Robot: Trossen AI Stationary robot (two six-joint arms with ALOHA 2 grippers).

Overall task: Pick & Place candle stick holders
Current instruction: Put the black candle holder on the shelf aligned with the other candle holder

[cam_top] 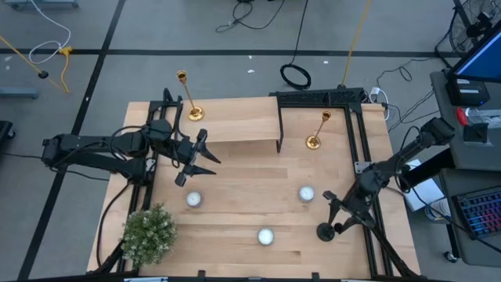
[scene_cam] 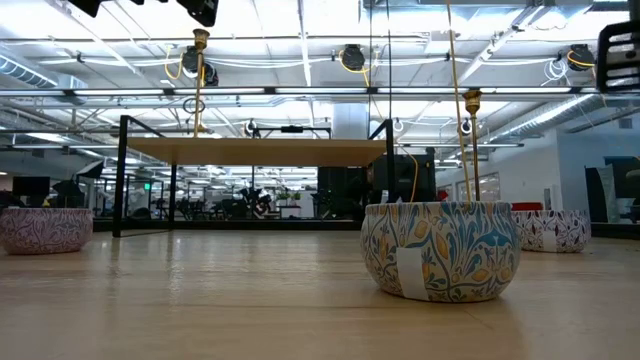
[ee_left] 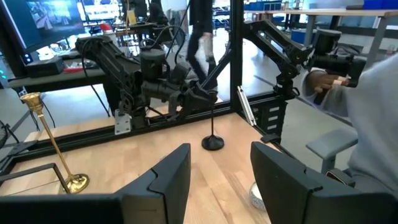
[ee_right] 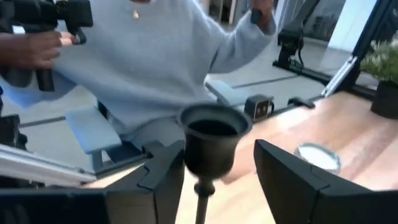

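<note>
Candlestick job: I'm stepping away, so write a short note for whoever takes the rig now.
Right claw: open around the black candlestick near the table's right front edge; the stick stands between the fingers, not yet gripped.
Left claw: open, empty, waiting over the left of the table.
Gold candlesticks: one at the back left corner, one right of the small wooden shelf.
Done: nothing visibly moved yet.
Left: close on the black one, lift, place; then the gold pair.

Wooden table (cam_top: 235, 168): three candlesticks (cam_top: 189, 95), tealights (cam_top: 193, 199), plant (cam_top: 149, 233).
</note>
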